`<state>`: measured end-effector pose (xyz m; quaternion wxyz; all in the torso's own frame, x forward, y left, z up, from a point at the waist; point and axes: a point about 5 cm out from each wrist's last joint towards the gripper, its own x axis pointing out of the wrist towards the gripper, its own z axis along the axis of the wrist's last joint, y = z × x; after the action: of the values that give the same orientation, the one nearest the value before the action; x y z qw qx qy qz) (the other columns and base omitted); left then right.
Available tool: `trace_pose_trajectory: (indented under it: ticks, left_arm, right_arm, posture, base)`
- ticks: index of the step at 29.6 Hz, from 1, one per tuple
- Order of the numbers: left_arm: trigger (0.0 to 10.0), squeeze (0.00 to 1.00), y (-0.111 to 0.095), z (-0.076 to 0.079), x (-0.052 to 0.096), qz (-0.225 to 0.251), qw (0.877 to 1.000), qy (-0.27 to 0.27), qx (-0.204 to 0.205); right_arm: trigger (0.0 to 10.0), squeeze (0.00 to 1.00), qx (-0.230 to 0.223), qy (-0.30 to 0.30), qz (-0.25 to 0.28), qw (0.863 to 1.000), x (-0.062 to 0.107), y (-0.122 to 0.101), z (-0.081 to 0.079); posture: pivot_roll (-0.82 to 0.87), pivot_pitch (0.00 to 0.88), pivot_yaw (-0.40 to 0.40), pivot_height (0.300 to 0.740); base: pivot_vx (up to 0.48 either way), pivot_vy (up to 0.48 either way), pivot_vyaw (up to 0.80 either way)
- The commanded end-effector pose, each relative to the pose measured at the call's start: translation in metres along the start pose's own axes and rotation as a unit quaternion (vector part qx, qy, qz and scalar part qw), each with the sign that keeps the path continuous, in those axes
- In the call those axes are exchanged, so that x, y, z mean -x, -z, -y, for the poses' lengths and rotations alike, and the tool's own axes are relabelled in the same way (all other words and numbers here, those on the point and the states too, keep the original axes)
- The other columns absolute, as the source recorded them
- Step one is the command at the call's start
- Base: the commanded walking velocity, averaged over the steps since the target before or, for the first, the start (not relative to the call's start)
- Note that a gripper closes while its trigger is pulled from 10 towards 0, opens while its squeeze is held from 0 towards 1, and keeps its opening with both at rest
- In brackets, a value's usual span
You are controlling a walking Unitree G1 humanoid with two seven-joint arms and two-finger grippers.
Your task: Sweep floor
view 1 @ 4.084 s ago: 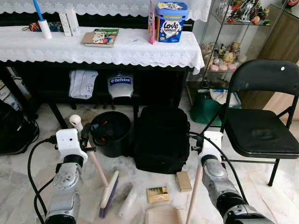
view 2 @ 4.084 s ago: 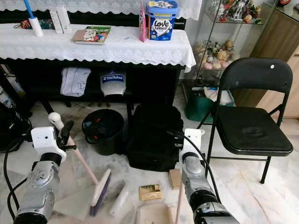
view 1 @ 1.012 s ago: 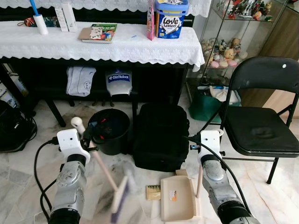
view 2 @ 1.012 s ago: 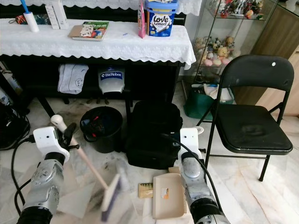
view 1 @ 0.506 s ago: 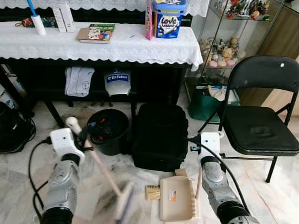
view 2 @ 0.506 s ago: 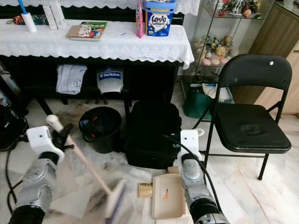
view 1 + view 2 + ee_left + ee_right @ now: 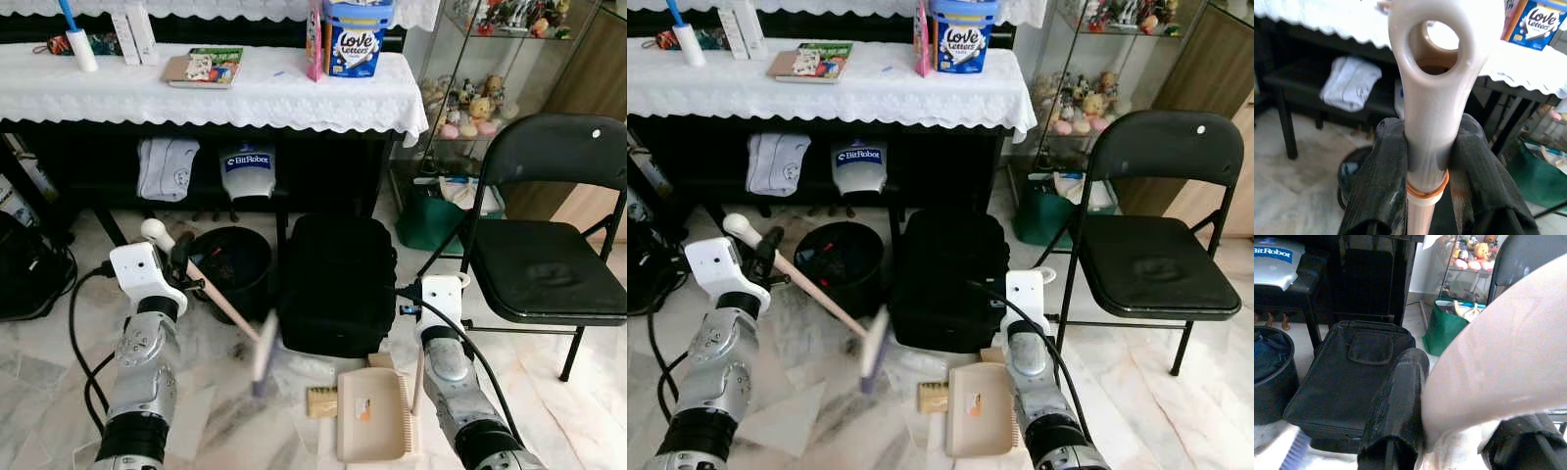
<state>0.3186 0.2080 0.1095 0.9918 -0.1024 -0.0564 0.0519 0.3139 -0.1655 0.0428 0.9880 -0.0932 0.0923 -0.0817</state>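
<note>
A: What has changed since half a second ago?

B: My brush (image 7: 263, 351) has swung up and in; its blurred head now hangs above the floor (image 7: 59, 343) in front of the black bag (image 7: 338, 284), just left of the dustpan (image 7: 370, 416).

A: Start from your left.

B: My left hand (image 7: 1426, 161) is pressed tight on the brush handle (image 7: 1427, 117), just below its loop end. The handle slants down past the black bucket (image 7: 235, 269). A small tan box (image 7: 320, 401) lies on the floor touching the dustpan's left edge.

A: And your right hand?

B: My right hand (image 7: 1459, 431) pinches the dustpan's pale handle, and the pan lies flat on the floor before the bag. The black chair (image 7: 549, 264) stands to the right. Behind is the table (image 7: 147, 93) with its white cloth.
</note>
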Motion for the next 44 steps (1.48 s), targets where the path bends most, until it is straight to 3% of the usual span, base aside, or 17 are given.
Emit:
trace_pose_trajectory:
  ticks: [1,4,12,20,26,32,33,36,39,44]
  left_arm:
    - [10.0,0.00,0.001,0.002,-0.001,-0.011,1.000,0.010,0.013]
    - [10.0,0.00,0.009,0.005,0.000,-0.042,0.998,0.031,0.033]
    - [10.0,0.00,0.023,0.012,0.007,-0.101,0.989,0.107,0.031]
    - [10.0,0.00,0.013,0.005,0.012,-0.127,0.970,0.197,-0.064]
    - [10.0,0.00,-0.003,-0.016,0.013,-0.151,0.951,0.242,-0.122]
    - [10.0,0.00,-0.008,-0.022,0.017,-0.166,0.940,0.262,-0.141]
    - [10.0,0.00,-0.011,-0.024,0.016,-0.163,0.940,0.259,-0.150]
    - [10.0,0.00,-0.024,-0.029,0.005,-0.110,0.958,0.207,-0.167]
    - [10.0,0.00,-0.032,-0.028,-0.003,-0.063,0.971,0.159,-0.166]
    - [10.0,0.00,-0.037,-0.025,-0.007,-0.010,0.983,0.094,-0.155]
  right_arm:
    - [10.0,0.00,0.003,0.005,0.006,1.000,-0.001,-0.002,0.003]
    - [10.0,0.00,0.003,0.006,0.003,1.000,-0.001,-0.001,0.004]
    - [10.0,0.00,0.003,0.006,0.003,1.000,-0.002,-0.001,0.004]
    - [10.0,0.00,0.004,0.004,0.000,1.000,-0.002,0.000,0.003]
    - [10.0,0.00,0.005,0.002,-0.002,1.000,-0.002,0.001,0.002]
    - [10.0,0.00,0.005,0.000,-0.003,1.000,-0.002,0.000,0.000]
    - [10.0,0.00,0.004,-0.001,-0.003,1.000,-0.002,0.000,0.000]
    - [10.0,0.00,0.004,-0.002,-0.002,1.000,-0.002,0.000,-0.001]
    - [10.0,0.00,0.004,-0.002,-0.002,1.000,-0.003,-0.001,-0.001]
    - [10.0,0.00,0.004,0.000,-0.002,1.000,-0.002,0.001,0.001]
  posture:
    - [0.04,0.068,-0.014,0.740]
    - [0.04,0.068,-0.015,0.740]
    - [0.04,0.059,-0.015,0.740]
    - [0.04,0.043,-0.014,0.740]
    - [0.05,0.022,-0.011,0.740]
    - [0.06,0.014,-0.012,0.740]
    - [0.06,0.014,-0.012,0.740]
    - [0.06,0.015,-0.012,0.740]
    - [0.05,0.020,-0.012,0.740]
    - [0.04,0.024,-0.012,0.740]
  base:
    - [0.000,0.000,0.00]
    - [0.000,0.000,0.00]
    - [0.000,0.000,0.00]
    - [0.000,0.000,0.00]
    - [0.000,0.000,0.00]
    - [0.000,0.000,0.00]
    - [0.000,0.000,0.00]
    - [0.000,0.000,0.00]
    - [0.000,0.000,0.00]
    - [0.000,0.000,0.00]
